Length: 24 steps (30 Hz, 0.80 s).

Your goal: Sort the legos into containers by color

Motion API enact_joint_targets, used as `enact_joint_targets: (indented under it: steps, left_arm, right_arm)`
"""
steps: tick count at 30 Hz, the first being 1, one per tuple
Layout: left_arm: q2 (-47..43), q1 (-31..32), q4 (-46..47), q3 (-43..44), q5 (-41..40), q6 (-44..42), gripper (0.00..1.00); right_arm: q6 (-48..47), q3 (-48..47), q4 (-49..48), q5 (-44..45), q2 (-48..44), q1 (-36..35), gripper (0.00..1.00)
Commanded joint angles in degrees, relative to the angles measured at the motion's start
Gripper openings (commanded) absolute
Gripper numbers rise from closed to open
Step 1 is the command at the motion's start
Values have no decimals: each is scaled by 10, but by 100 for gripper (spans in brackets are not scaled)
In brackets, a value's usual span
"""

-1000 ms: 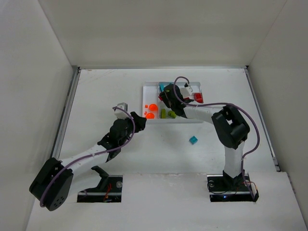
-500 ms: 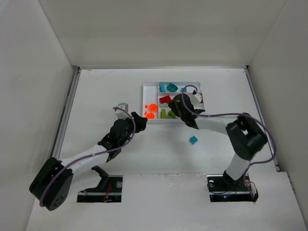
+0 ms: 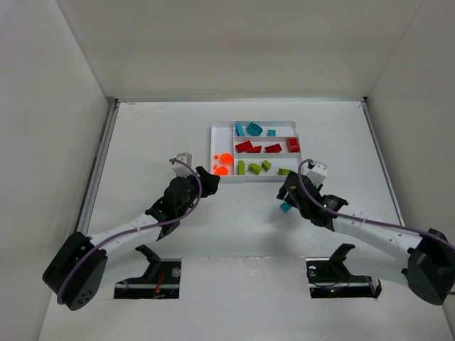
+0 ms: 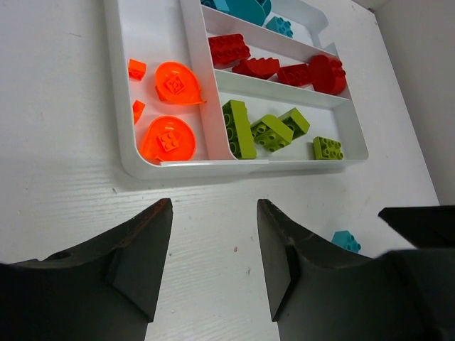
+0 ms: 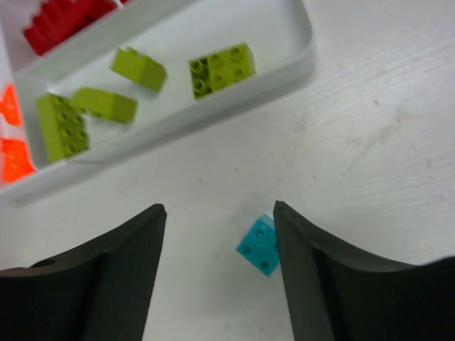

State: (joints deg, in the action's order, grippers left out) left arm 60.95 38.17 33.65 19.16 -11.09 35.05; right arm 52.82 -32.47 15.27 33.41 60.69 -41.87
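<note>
**A:** White table (image 3: 142, 142), white walls on three sides. Where's the loose piece?

**B:** One teal brick (image 5: 259, 246) lies on the bare table, outside the tray (image 4: 153, 28) and near its front rim, studs up.

**A:** And the right gripper (image 5: 219, 208)?

**B:** It hangs right over that brick. Its jaws are spread wide and hold nothing. From the wrist view the brick lies in the gap between the two fingers, close beside the one on the picture's right. I can't tell whether it touches that finger.

**A:** The left gripper (image 4: 213, 204)?

**B:** It's partly spread and empty too. It sits off the tray's near left corner, well apart from the teal brick.

**A:** What's in the tray?

**B:** Orange pieces (image 4: 174, 82) lie in the narrow side section. Teal pieces (image 3: 254, 129) fill the far slot, red bricks (image 4: 229, 48) the middle one, and green bricks (image 4: 238, 128) the near one.
</note>
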Motion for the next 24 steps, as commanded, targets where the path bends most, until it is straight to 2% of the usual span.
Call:
enact_joint_targets:
  steps: [1,6,10,18,22,24]
  left_arm:
    - [-10,-1,28,-2,1,5,48]
    - [-9,5,31,-3,-9,-2,48]
    - [-11,8,28,0,-8,-2,48]
    - [-7,16,31,2,-9,-3,48]
    - [1,6,27,3,-6,0,48]
    - [-3,9,29,2,-9,-2,48]
  right_arm:
    - [6,0,79,16,7,-26,73]
    - [11,-20,91,7,68,-54,76]
    - [22,-23,86,5,93,-55,70]
    - [22,-18,27,-25,125,-47,67]
    - [10,-28,9,-31,154,-41,56]
    - [10,-29,9,-15,162,-40,45]
